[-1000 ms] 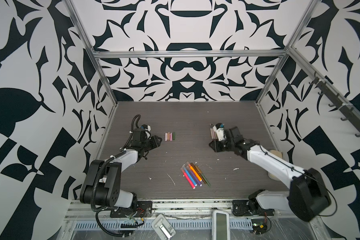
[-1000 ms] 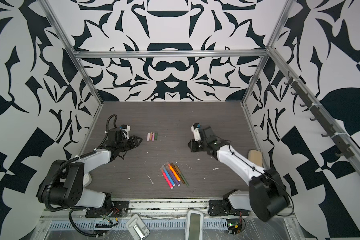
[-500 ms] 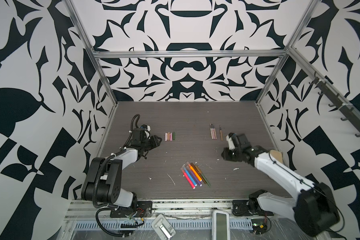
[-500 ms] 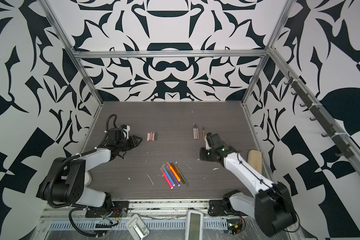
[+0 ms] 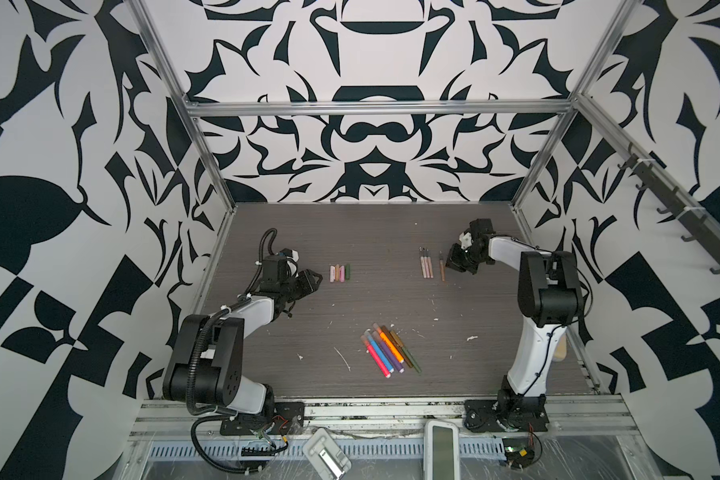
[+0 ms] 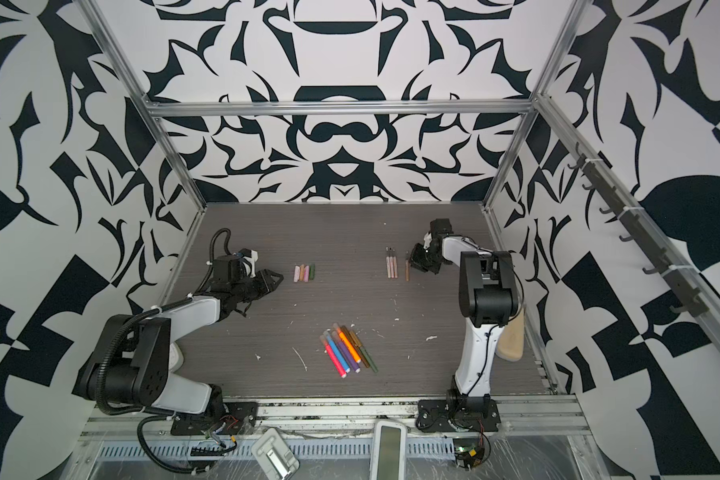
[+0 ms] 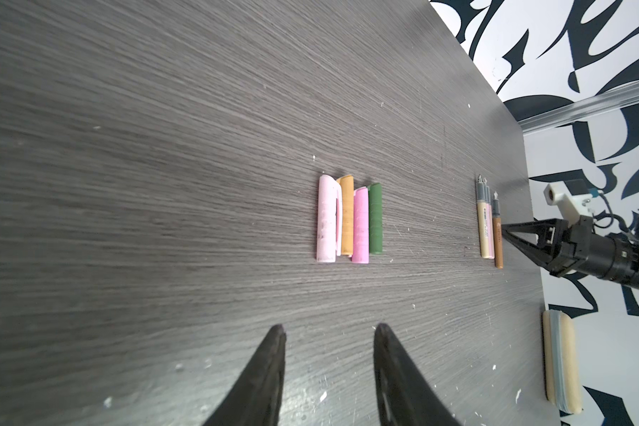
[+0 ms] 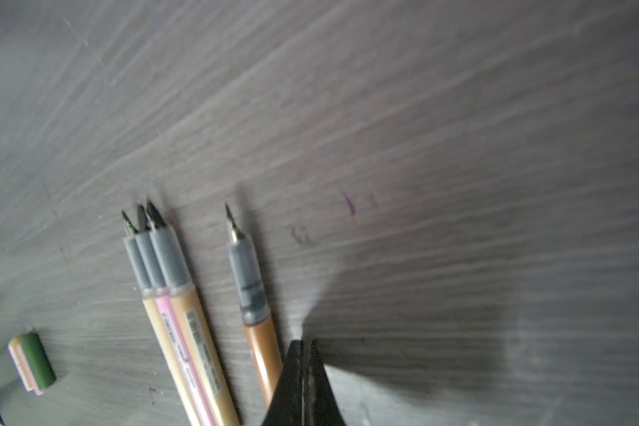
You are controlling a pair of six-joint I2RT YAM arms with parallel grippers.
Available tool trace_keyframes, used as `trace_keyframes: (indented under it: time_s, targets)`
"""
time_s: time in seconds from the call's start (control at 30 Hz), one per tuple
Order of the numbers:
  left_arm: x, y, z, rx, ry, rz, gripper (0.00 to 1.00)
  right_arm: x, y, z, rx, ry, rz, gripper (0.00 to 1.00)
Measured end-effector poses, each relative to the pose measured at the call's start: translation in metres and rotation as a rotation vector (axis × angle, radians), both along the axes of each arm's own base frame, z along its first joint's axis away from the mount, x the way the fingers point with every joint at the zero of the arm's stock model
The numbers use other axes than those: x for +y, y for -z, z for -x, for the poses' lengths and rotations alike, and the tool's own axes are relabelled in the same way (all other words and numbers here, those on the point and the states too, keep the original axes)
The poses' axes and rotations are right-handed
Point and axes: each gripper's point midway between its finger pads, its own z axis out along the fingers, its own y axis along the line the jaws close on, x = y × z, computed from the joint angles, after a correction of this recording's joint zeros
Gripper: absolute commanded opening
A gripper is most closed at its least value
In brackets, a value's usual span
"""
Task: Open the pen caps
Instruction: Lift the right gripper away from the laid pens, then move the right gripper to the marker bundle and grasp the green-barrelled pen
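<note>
Jaws of right gripper (image 8: 303, 346) meet beside the brown pen (image 8: 261, 350).

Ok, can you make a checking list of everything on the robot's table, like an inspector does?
Surface: dark wood-grain table, with a small purple ink mark.
Job's things: four loose caps in a row; four uncapped pens, three together and the brown pen apart; a bundle of markers near the front that look still capped.
Clutter: white flecks; a tan block at the right edge.
Grippers: left gripper open, empty, short of the caps; right gripper shut, empty, beside the brown pen.
Cables: black hose looped over the left arm, away from the pens.
Surroundings: black-and-white patterned walls, metal frame.
</note>
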Motion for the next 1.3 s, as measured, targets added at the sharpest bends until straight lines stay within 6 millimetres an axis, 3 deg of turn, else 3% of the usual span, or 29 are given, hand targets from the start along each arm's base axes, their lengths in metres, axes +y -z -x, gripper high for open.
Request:
trace_keyframes:
  time_s: [0.43,0.6,0.7,0.77,0.87,0.93,1.03,1.1,1.2,1.3]
  targets:
    - [0.002,0.001,-0.001,0.006,-0.007,0.006,0.43,0.001,0.001,0.001,-0.003,-0.013,-0.008,0.09]
    - [0.002,0.001,-0.001,0.003,-0.008,0.009,0.43,0.003,-0.011,0.025,-0.003,-0.022,-0.001,0.09]
    - [0.002,0.000,-0.002,0.003,-0.007,0.011,0.43,0.016,-0.035,0.053,-0.044,-0.066,0.014,0.11]
    - [0.002,0.000,-0.001,0.003,-0.005,0.014,0.43,0.039,-0.055,0.077,-0.089,-0.137,0.031,0.16]
    - [0.001,0.001,-0.001,0.006,-0.002,0.018,0.43,0.091,-0.081,0.124,-0.176,-0.310,0.052,0.22]
    - [0.002,0.002,-0.001,0.010,-0.003,0.020,0.43,0.130,-0.086,0.169,-0.211,-0.446,0.050,0.26]
    - [0.002,0.002,-0.001,0.011,-0.004,0.022,0.43,0.165,-0.074,0.232,-0.199,-0.615,0.058,0.27]
    - [0.002,0.001,-0.002,0.009,-0.005,0.023,0.43,0.174,-0.060,0.265,-0.172,-0.683,0.083,0.27]
    - [0.002,0.001,-0.002,0.008,-0.005,0.025,0.43,0.175,-0.039,0.297,-0.134,-0.730,0.134,0.28]
    - [0.002,0.001,-0.002,0.009,-0.005,0.028,0.43,0.176,-0.029,0.315,-0.118,-0.750,0.174,0.28]
